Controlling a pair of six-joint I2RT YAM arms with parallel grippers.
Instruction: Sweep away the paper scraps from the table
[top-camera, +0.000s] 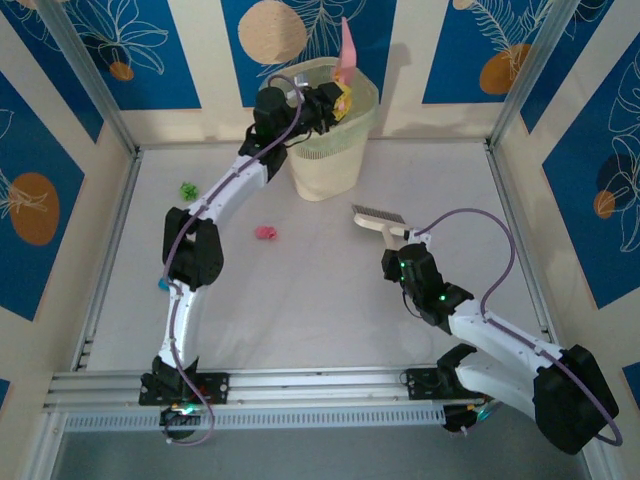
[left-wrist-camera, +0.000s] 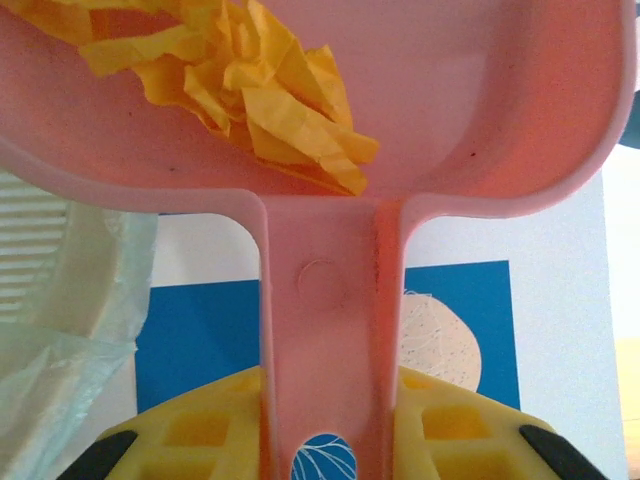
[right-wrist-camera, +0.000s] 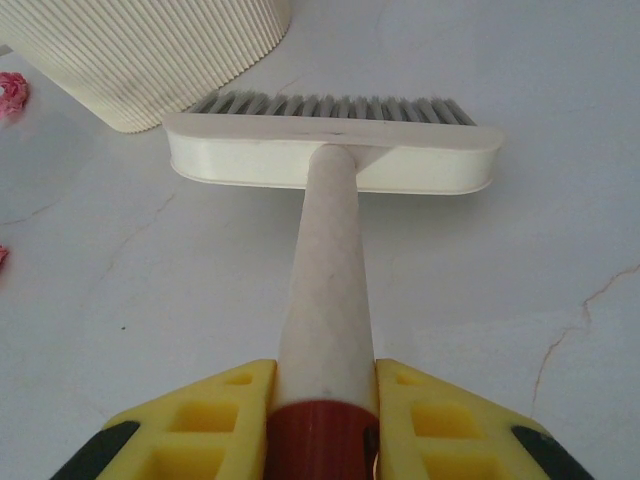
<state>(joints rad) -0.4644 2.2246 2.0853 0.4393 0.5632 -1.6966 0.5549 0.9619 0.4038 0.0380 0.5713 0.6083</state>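
Right gripper (right-wrist-camera: 325, 420): clamped tight on brush (right-wrist-camera: 330, 165) handle, head low near the bin (top-camera: 325, 160). Pink scrap (top-camera: 265, 232) and green scrap (top-camera: 186, 189) lie loose on the table (top-camera: 320, 300). Left gripper (left-wrist-camera: 330, 430): closed on dustpan (left-wrist-camera: 450, 100) handle at the bin's rim, yellow scrap (left-wrist-camera: 270, 100) inside. Tip steeply so the wad drops within the rim.

Blue-and-cream walls (top-camera: 150, 60), patterned with white leaves and orange discs, are rising beyond and on both sides of the brush (top-camera: 385, 228); aluminium posts (top-camera: 531, 75) are standing at the far corners.
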